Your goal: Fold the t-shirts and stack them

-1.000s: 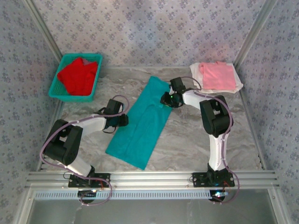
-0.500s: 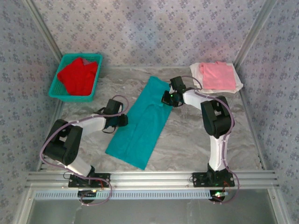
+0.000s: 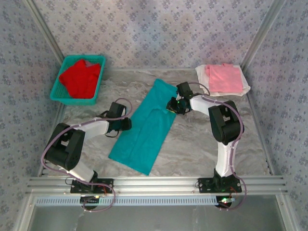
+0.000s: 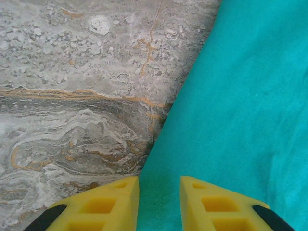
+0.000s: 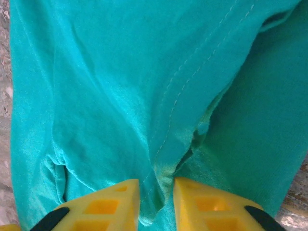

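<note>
Ok so, nearest the arm bases is the bottom end of the teal t-shirt [image 3: 144,130]. It's folded into a long narrow strip lying diagonally across the marble table [image 3: 202,139].

Halfway up its left edge sits the left gripper [image 4: 159,192]. The jaws are a little apart with the cloth edge running between them, and honestly I can't tell if it's pinching or just hovering. A bit further up on the other side is the right gripper [image 5: 156,197], and it's the same deal: narrow gap, a ridge of seam bunched between the fingers, can't call it a grip.

My guess is this fabric is light, floppy and a little stretchy, so it'll sag and wrinkle if lifted by one point. I'd grab both layers right at the edges or corners and carry it low and taut.

At the back, a red t-shirt [image 3: 79,79] is heaped in the teal basket [image 3: 57,91] on the left. On the right, a pink t-shirt [image 3: 225,79] is stacked on a white one [image 3: 201,72].
</note>
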Motion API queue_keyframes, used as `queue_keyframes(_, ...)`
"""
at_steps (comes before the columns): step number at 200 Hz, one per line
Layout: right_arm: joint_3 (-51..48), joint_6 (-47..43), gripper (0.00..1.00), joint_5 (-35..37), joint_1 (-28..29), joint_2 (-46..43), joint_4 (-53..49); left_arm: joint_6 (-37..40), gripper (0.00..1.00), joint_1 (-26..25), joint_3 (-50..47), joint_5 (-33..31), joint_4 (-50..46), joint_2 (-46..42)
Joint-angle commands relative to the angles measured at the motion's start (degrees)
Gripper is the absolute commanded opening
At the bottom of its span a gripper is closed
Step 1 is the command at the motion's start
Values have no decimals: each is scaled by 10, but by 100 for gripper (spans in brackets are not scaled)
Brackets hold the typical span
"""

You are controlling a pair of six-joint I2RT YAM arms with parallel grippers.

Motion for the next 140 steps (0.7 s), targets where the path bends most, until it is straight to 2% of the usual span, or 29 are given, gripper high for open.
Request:
queue_keyframes(1,-6,-5,31,11,1,-15,-16,3,28,4,3,-7,-10,1)
queue_keyframes(38,-3,-37,34,72,-1,-76,-34,1,28,5,3,-5,-13,-7)
queue_keyframes(59,18,-57,34,98,-5,-73,-53,0,28,5,1,-4,-11,-7)
queue_keyframes(102,75,-60,15,107,-18,-1,-67,-2,28,5,0,-3,-13,-24)
queue_keyframes(140,131,-60,11,116,-29,68,-85,5,28,5,1,-8,-22,-51)
